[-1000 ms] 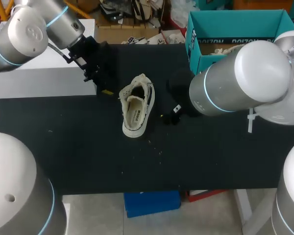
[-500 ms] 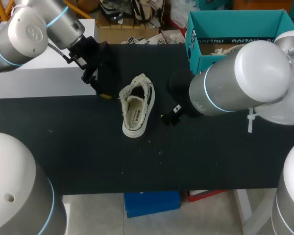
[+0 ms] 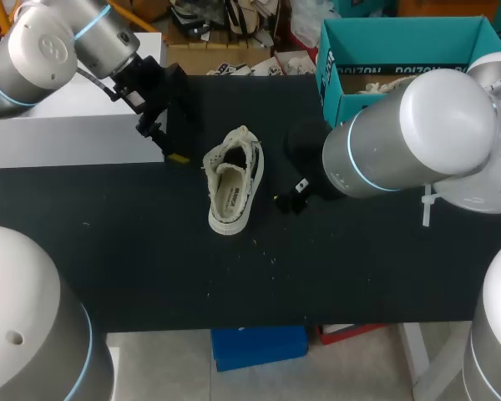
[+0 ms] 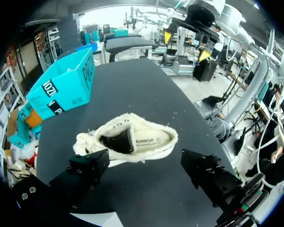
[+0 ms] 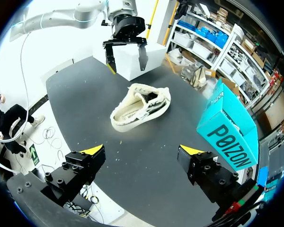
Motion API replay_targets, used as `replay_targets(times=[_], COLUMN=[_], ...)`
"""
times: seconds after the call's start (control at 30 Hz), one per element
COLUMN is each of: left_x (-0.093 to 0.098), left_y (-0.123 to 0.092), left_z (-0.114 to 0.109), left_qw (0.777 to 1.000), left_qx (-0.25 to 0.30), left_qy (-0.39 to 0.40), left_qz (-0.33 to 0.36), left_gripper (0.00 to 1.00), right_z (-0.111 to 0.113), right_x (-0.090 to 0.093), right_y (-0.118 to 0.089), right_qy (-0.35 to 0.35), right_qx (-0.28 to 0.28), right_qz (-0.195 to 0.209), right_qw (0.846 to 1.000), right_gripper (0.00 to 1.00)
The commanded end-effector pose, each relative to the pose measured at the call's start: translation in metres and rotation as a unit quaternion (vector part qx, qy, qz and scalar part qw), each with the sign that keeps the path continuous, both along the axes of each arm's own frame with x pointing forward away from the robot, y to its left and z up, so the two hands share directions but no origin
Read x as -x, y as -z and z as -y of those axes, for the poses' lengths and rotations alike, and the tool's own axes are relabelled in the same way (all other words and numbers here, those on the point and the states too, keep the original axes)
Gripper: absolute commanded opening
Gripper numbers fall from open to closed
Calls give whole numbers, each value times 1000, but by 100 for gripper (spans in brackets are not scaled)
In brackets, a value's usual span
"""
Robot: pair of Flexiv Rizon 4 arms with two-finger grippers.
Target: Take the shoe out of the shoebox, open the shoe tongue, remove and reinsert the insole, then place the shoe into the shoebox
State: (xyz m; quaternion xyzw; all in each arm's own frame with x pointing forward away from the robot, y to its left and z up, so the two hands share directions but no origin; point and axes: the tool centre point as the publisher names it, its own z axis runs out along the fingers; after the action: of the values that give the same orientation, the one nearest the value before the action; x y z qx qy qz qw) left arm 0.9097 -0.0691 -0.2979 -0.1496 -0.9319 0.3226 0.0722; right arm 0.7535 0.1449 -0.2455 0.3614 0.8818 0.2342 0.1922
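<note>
Left gripper (image 3: 171,144) is seen in the head view near the shoe (image 3: 234,180), on its left. Only one yellow tip is made out, so its spread cannot be judged from there. The right gripper (image 3: 296,194), on the shoe's right, is lost against the black table (image 3: 150,251) and partly covered by its own arm. The shoe is set on its sole, outside the teal shoebox (image 3: 401,33), which stands beyond it to the right and is partly hidden by the right arm. Print is noticed on the insole and on the box wall.

From the left wrist, the left fingers are shown spread wide and empty, their yellow tips not seen. The shoe is found just ahead of them, untouched, with the shoebox further off past its laced end.

From the right wrist, the right fingers are likewise held wide apart and empty. The shoe is seen well ahead, and the left gripper is seen open beyond it, before a white box (image 5: 127,71). Large lettering is carried on the shoebox's side.
</note>
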Motion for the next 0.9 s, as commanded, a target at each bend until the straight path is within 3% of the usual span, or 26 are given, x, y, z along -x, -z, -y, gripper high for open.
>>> replay_targets(times=[0.03, 0.47, 0.6, 0.77, 0.9], left_x=[-3, 15, 15, 15, 15], left_y=[-5, 1, 1, 1, 1], left_z=[-1, -32, -32, -32, -32], left_qw=[1000, 1000, 1000, 1000, 1000], left_qx=[-12, -30, -30, -30, -30], left_qy=[14, -4, -4, -4, -4], left_qz=[-11, -3, -3, -3, -3], left_gripper=[100, 100, 100, 100, 100], right_z=[1, 1, 1, -10, -33], right_x=[1, 1, 1, -15, -34], right_y=[1, 1, 1, -11, -12], right_qy=[0, 0, 0, -21, 1], right_qx=[-1, -1, -1, 83, 139], right_qz=[1, 1, 1, -37, -104], right_qw=[1000, 1000, 1000, 996, 985], right_gripper=[100, 100, 100, 100, 100])
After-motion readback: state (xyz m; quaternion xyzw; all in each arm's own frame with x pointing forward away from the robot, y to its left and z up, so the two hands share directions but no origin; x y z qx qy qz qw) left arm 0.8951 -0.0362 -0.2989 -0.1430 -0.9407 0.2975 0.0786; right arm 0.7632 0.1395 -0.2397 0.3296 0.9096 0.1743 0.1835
